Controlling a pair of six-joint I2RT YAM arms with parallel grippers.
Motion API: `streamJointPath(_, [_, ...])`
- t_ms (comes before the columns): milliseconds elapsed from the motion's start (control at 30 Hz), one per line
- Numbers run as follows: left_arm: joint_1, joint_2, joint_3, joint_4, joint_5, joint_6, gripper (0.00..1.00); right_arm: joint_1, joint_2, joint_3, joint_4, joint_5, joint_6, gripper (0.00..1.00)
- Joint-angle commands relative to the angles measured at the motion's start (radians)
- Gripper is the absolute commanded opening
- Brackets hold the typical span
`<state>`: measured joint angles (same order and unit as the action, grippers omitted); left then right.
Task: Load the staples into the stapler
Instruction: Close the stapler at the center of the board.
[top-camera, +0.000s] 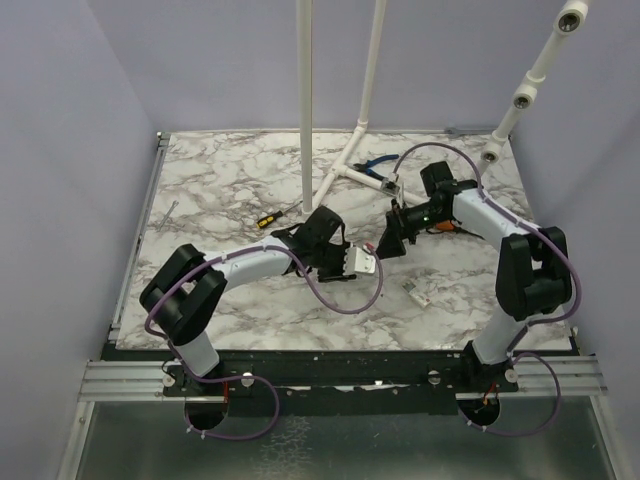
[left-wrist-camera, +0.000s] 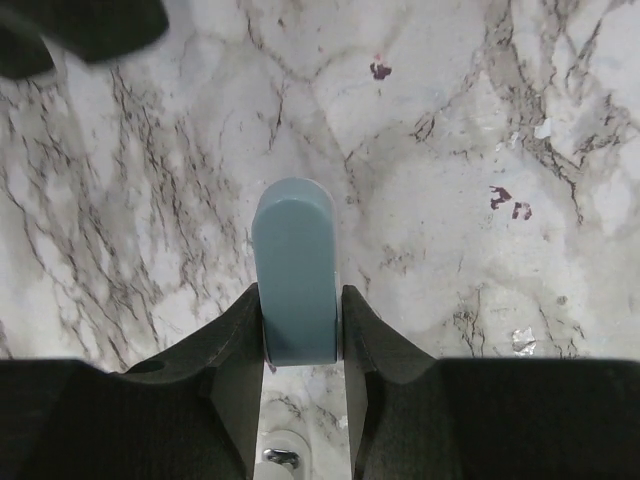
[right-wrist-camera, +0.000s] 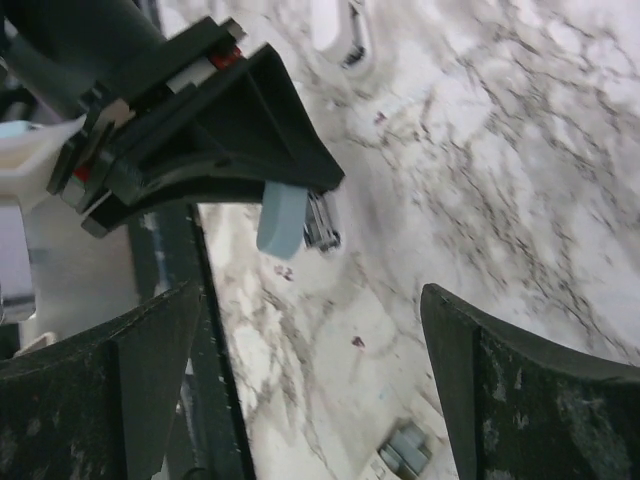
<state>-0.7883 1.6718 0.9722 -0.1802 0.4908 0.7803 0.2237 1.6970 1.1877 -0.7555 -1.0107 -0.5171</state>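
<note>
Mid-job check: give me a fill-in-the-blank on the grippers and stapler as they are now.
The left gripper is shut on the ____. The right gripper stands wide ____, holding nothing. The yellow-handled screwdriver lies on the ____. Missing words: stapler; open; table.

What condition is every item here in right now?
Small pale blue-green stapler: clamped between the left jaws.
Left jaws: shut on the stapler.
Right jaws: wide open, holding nothing.
Yellow-handled screwdriver: lying loose on the marble-patterned table.
</note>
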Motion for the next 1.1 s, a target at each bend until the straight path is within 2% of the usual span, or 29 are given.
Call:
streamJointPath(0, [0.003,-0.012,0.123,-0.201,0.144,0.192,0.00,0.006,0.106,0.081,-0.230,-0.220,-0.068,0.95])
streamJointPath(233, [0.002,0.008,0.215,-0.276,0.163,0.239,0.00,0.035,0.183,0.106,-0.346,-0.274,-0.188,0.95])
streamJointPath(433, [-0.001,0.023,0.265,-0.314,0.163,0.261,0.00,0.069,0.223,0.137,-0.388,-0.300,-0.219,0.95])
streamJointPath(667, [-0.017,0.041,0.306,-0.326,0.142,0.264,0.00,0.121,0.310,0.185,-0.468,-0.336,-0.298,0.88])
streamJointPath(867, [-0.023,0.046,0.315,-0.326,0.116,0.263,0.00,0.143,0.355,0.211,-0.507,-0.349,-0.331,0.78])
streamJointPath(1000, [-0.026,0.049,0.320,-0.324,0.088,0.259,0.00,0.143,0.383,0.225,-0.553,-0.356,-0.381,0.65])
streamJointPath(1067, [-0.026,0.051,0.317,-0.307,0.069,0.242,0.00,0.143,0.386,0.222,-0.562,-0.359,-0.396,0.52])
